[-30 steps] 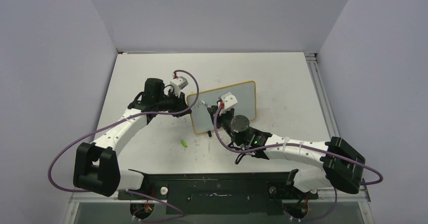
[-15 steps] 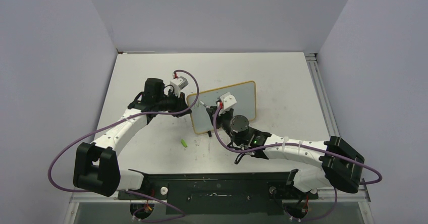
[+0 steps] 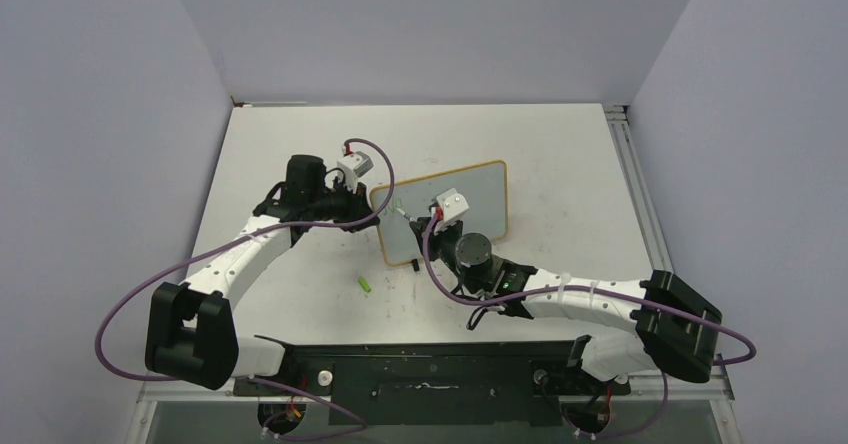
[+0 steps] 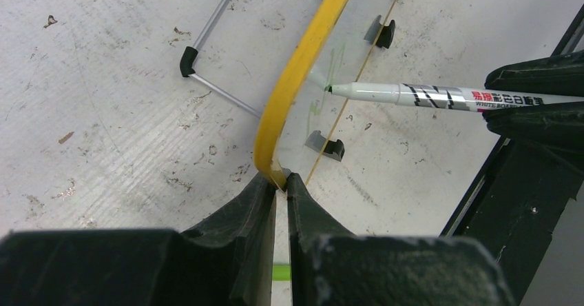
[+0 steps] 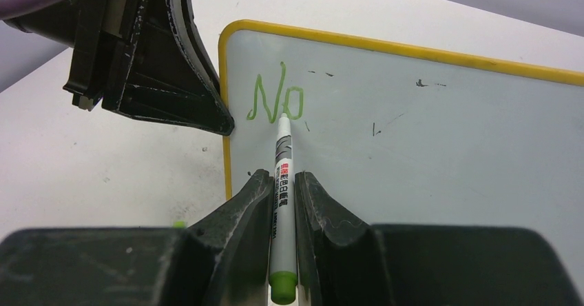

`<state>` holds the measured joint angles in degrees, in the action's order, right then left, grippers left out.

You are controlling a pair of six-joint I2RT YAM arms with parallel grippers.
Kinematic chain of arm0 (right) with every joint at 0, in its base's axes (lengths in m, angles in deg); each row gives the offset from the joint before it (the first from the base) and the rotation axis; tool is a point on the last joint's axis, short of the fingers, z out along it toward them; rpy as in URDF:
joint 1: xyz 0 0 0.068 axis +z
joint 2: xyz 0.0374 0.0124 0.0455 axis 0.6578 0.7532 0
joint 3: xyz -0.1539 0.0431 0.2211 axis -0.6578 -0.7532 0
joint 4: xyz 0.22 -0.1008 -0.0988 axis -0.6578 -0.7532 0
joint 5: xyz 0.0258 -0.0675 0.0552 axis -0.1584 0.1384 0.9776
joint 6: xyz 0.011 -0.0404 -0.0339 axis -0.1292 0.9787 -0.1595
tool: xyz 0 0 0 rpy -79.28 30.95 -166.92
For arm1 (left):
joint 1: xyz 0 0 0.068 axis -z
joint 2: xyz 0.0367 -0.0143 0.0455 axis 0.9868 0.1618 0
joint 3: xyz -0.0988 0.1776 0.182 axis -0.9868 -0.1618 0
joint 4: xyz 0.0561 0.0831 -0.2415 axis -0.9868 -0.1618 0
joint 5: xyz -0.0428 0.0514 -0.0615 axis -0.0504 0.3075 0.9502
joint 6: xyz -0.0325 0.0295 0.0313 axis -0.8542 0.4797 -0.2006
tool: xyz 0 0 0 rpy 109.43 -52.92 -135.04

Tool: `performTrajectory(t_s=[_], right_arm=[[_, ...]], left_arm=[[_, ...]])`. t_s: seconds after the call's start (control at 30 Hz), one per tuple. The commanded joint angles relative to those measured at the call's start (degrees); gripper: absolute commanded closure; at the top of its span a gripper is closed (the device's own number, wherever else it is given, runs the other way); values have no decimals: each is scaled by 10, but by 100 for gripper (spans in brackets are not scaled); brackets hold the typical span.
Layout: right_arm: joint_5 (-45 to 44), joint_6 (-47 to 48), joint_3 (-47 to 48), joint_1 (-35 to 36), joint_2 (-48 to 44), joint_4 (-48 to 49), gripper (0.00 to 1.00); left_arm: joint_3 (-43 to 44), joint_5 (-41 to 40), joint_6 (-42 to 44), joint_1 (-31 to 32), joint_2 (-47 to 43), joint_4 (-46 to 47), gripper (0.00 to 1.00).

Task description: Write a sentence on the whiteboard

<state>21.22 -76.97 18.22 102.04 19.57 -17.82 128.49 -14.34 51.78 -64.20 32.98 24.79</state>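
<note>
Writing the sentence: opening strokes only.
I have the left gripper clenched on the frame of the whiteboard, which stands at the centre of the top view. The right gripper pinches the marker, tip touching the writing surface at upper left. Only a green "N" and a rounded second letter show; I judge nearly everything remains.

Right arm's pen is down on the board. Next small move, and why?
Probably finish the second letter's stroke with the marker. The sentence is only a green N plus one round letter, tip at its foot; right gripper grips the marker, left gripper clamps the whiteboard.
</note>
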Motion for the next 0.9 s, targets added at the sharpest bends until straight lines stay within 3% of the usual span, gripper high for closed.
performTrajectory(t_s=[0.0, 0.87], right_arm=[[-14, -7, -5, 1, 1, -3, 95], [-68, -4, -13, 0, -15, -15, 95]], left_arm=[[21, 11, 4, 6, -2, -11, 100], [23, 11, 5, 7, -2, -11, 100]])
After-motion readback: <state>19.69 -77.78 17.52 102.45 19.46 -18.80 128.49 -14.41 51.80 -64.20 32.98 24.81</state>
